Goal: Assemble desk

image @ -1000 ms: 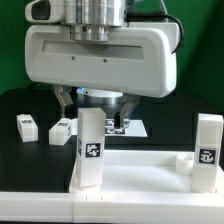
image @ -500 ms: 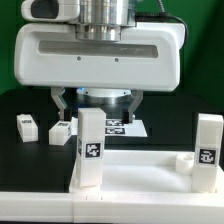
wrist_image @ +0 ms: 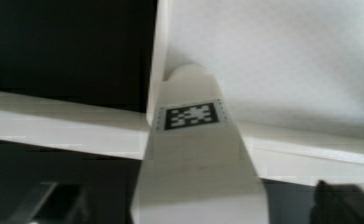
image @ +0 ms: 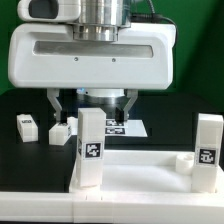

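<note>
My claw hangs open right now, jaws wide apart, and I have one upright leg straddled between them. In the wrist view my dark fingers sit out on either side of that leg, with a clear dark gap between each one and the white plastic, so I'm touching nothing and holding nothing. The leg runs away from the wrist camera with its small black-and-white tag facing me. From the exterior view my fingertips hang down to about the level of the leg's top end, one on each side, under the big white body of my hand. That leg stands straight up on the desk panel, the white rimmed slab across the foreground, toward the exterior view's left end. Whether its foot is seated in a socket, I cannot tell. Over at the exterior view's right end of the same panel stands a second upright leg, tag facing the camera, well apart from my claw. Out on the black tabletop, on the exterior view's left, a loose leg lies near my finger on that side, and another loose leg lies just beyond it. Behind my claw the marker board lies flat, partly hidden.
</note>
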Tool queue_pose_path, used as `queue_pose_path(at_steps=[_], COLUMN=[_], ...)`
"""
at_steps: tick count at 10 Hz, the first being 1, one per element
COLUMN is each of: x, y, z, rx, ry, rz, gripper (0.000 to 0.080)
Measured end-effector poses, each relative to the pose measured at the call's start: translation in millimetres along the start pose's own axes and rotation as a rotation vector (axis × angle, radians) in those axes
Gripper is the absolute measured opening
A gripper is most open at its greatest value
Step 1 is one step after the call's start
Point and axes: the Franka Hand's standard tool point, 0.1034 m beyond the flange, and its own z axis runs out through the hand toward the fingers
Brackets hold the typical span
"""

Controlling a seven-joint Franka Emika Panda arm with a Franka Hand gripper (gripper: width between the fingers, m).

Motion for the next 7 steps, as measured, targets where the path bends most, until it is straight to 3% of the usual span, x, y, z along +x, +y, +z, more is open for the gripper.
queue_pose_path(at_steps=[1,2,3,6,7], x=[-0.1,-0.1,-0.1,-0.1,-0.4], y=[0.0,0.0,-0.1,-0.2,0.6], z=[0.2,0.3,0.3,0.4,0.7], rx=[0.0,0.0,0.001,0.003,0.005], ry=[0.0,-0.001,0.0,0.0,0.0], rz=[0.0,0.0,0.007,0.052,0.208], gripper=[0.0535,0.0351,0.0288,0.0288,0.0288])
